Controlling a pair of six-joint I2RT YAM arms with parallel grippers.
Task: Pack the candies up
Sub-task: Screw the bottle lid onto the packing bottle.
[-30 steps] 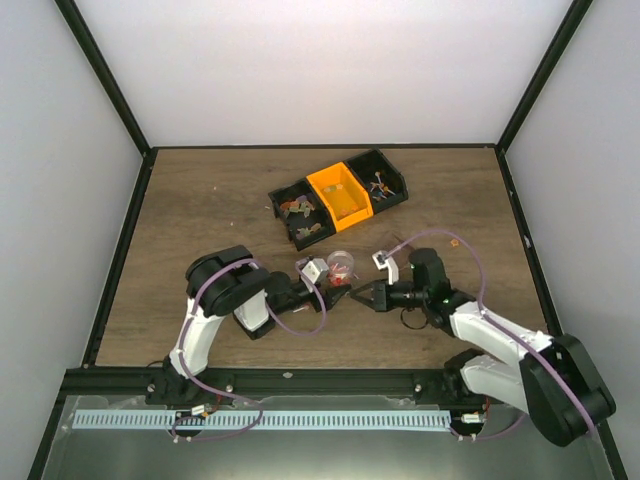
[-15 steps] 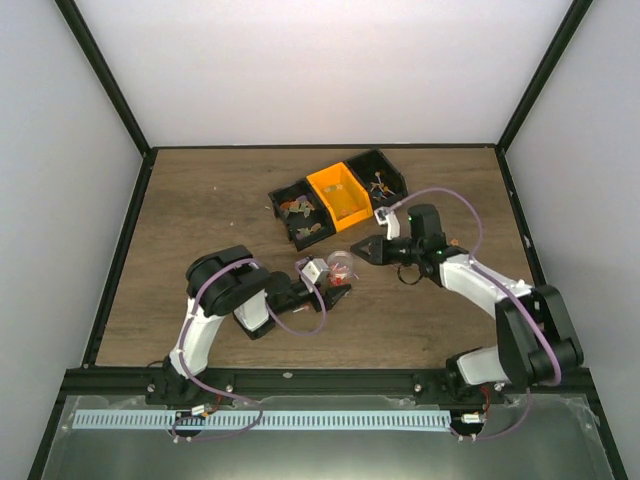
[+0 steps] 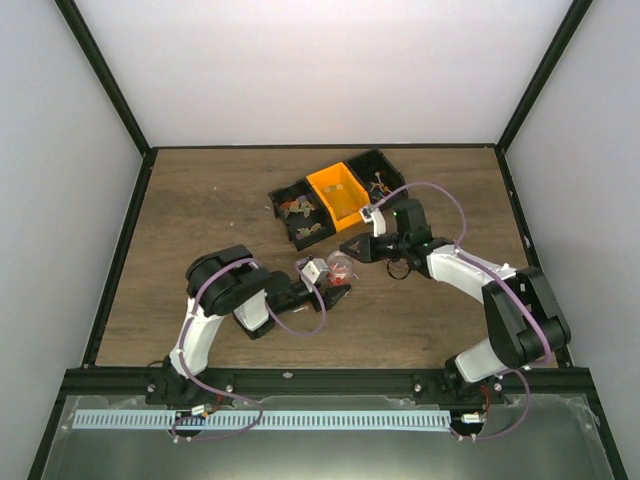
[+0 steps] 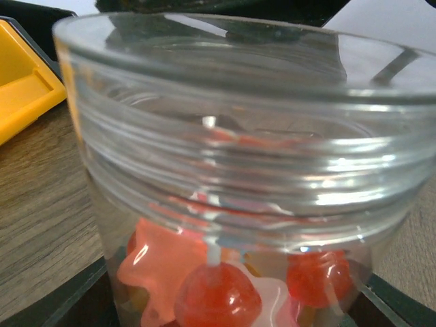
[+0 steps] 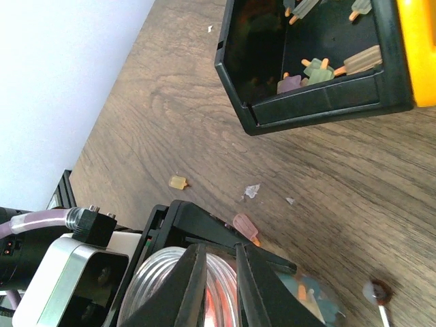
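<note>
My left gripper [image 3: 335,283] is shut on a small clear cup [image 3: 341,264] standing on the table; in the left wrist view [image 4: 231,310] the cup [image 4: 231,136] fills the frame, with red and orange candies [image 4: 218,293] at its bottom. My right gripper [image 3: 347,250] hovers at the cup's rim. In the right wrist view [image 5: 221,248] its jaws are almost together with nothing visible between them, just above the cup [image 5: 157,286]. Loose candies lie on the wood: a yellow one [image 5: 178,181] and a pink one [image 5: 245,227].
Three bins stand behind the cup: a black one [image 3: 300,215] holding candies, an orange one [image 3: 340,195] and another black one [image 3: 382,180]. A blue-green candy lies beside the cup, and a lollipop [image 5: 378,293] to its right.
My right gripper has swung from the cup's near right side up and left to the cup's rim. The left gripper and the cup have stayed put.
</note>
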